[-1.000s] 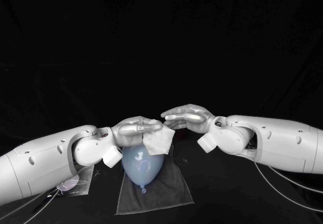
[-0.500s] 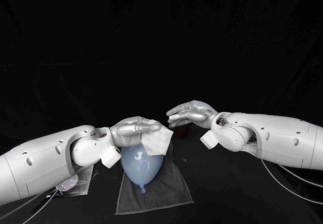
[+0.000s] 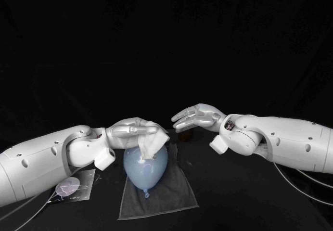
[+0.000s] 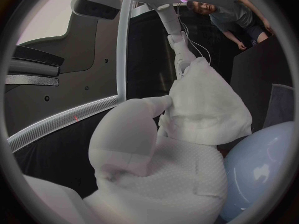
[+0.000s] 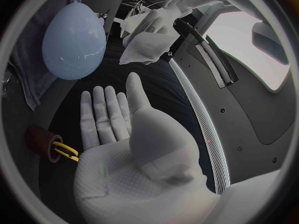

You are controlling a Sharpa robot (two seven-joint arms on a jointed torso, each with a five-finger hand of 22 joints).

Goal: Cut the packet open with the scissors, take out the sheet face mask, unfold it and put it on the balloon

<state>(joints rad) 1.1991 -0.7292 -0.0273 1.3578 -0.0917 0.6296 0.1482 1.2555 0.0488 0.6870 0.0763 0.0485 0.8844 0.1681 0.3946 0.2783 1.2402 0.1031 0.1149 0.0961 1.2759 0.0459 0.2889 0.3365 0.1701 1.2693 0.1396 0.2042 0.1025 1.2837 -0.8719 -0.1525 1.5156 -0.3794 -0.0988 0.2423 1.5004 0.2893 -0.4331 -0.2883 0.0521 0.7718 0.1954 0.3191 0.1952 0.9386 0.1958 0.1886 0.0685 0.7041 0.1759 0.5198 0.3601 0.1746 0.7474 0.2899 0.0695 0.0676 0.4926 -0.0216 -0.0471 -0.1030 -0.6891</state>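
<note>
A pale blue balloon (image 3: 146, 168) lies on a grey towel (image 3: 163, 195), knot toward me. My left hand (image 3: 134, 131) pinches the white, still folded sheet mask (image 3: 151, 143), which hangs down onto the balloon's far end. The left wrist view has the mask (image 4: 206, 107) bunched in my left hand (image 4: 143, 149) beside the balloon (image 4: 261, 174). My right hand (image 3: 198, 117) hovers to the right of the mask with flat, spread fingers and nothing in it. In the right wrist view my right hand (image 5: 118, 119) is open, with the balloon (image 5: 74, 40) and mask (image 5: 149, 40) beyond it.
The packet (image 3: 70, 187) lies on the table under my left forearm. Yellow-handled scissors (image 5: 65, 152) stand in a brown holder (image 5: 40, 140), which sits just behind the towel (image 5: 31, 45) and below my right hand.
My left hand has shifted left and the mask now hangs narrower over the balloon's far end. My right hand sank a little and drew slightly away to the right.
</note>
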